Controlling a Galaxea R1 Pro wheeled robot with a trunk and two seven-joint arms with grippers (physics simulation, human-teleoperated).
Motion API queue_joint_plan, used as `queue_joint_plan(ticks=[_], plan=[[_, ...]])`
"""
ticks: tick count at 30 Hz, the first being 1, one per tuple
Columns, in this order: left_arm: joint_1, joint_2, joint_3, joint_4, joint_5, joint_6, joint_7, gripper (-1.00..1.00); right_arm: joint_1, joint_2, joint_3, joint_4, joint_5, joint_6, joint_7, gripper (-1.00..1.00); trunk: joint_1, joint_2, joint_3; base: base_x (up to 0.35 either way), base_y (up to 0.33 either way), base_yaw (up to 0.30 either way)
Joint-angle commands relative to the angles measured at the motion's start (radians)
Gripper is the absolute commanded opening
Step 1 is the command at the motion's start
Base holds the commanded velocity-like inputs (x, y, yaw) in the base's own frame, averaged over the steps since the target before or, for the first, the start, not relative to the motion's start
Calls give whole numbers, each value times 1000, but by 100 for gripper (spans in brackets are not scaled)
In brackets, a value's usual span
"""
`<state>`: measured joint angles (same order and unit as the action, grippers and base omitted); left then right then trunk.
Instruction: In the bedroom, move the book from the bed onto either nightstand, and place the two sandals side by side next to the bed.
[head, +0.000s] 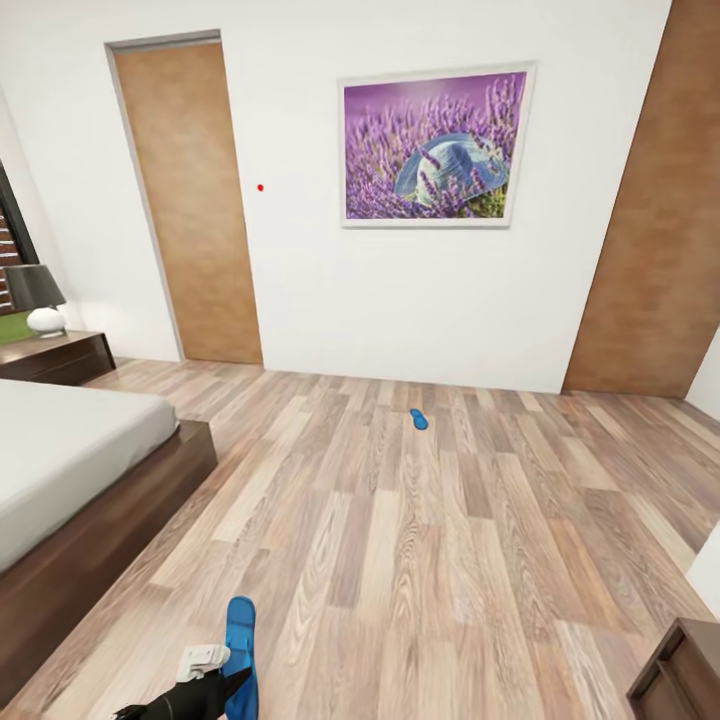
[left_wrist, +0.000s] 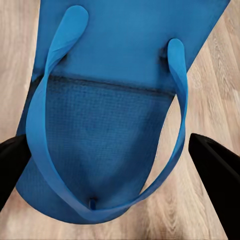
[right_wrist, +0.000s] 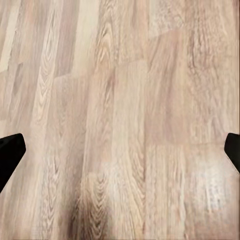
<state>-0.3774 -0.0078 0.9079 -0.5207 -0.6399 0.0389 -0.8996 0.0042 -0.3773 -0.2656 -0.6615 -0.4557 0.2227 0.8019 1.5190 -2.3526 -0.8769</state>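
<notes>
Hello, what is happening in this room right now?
A robot is tidying a bedroom. Its left gripper holds one blue sandal above the wood floor near the bed, fingers closed on either side of it. The second sandal lies farther away, toward the wall with the lavender picture. The right gripper is open above bare floor.
</notes>
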Motion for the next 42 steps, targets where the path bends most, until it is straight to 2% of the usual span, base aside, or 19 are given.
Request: queue_joint_plan(ticks=[1,5,8,12,13,14,17,19,21,22,23,24,26,28,31,33,36,39,42], plan=[[-2,-1,8,-1,-4,4,-7,-100,0,0,1,28,-8,10,-51,100,0,0,-1,330,0,0],[-2,-1,7,-1,-5,4,-7,-100,-5,8,5,66,16,17,-393,100,0,0,-1,330,0,0],[-2,-1,7,-1,-6,4,-8,-100,-38,22,7,70,37,30,-501,100,0,0,-1,329,0,0],[-2,-2,6,-1,-7,4,-9,-100,-93,30,15,71,76,72,-528,100,0,0,-1,322,0,0],[-2,-3,6,-1,-7,4,-9,-100,-98,31,31,71,91,83,-530,100,0,0,-1,318,0,0],[-2,-3,6,-1,-7,4,-9,-100,-105,31,88,66,109,98,-516,100,0,0,-1,316,0,0],[-2,-4,6,-1,-7,4,-9,-100,-108,31,117,33,114,124,-438,100,0,0,-1,316,0,0],[-2,-4,6,-1,-7,4,-8,-100,-111,31,127,-57,114,274,-351,100,0,0,-1,315,0,0],[-2,-4,6,-1,-7,4,-8,-100,-111,33,131,-168,116,458,-324,100,0,0,-1,315,0,0],[-2,-4,6,-1,-7,4,-8,-100,-111,37,132,-199,118,494,-322,100,0,0,-1,315,0,0],[-2,-4,6,-1,-8,4,-8,-100,-111,66,133,-285,132,563,-342,100,0,0,-1,315,0,0],[-2,-4,5,-1,-8,4,-8,-100,-112,113,134,-338,172,598,-419,100,0,0,-1,315,0,0],[-2,-4,6,-1,-8,4,-9,-100,-113,163,134,-368,259,618,-586,100,0,0,-1,315,0,0],[-2,-4,6,-1,-8,4,-10,-100,-113,186,134,-359,338,597,-712,100,0,0,-1,315,0,0],[-2,-4,6,-1,-9,4,-10,-100,-112,195,133,-278,380,470,-768,100,0,0,-1,315,0,0],[-2,-4,6,-1,-9,4,-10,-100,-112,194,132,-222,372,407,-725,100,0,0,-1,315,0,0],[-2,-4,6,-1,-8,4,-10,-100,-112,191,129,-116,343,352,-506,100,0,0,-1,315,0,0],[-2,-4,6,-1,-8,4,-9,-100,-112,175,126,20,331,292,-188,100,0,0,-1,315,0,0],[-2,-4,6,-1,-8,4,-11,-100,-113,168,125,83,329,220,-67,100,0,0,-1,315,0,0]])
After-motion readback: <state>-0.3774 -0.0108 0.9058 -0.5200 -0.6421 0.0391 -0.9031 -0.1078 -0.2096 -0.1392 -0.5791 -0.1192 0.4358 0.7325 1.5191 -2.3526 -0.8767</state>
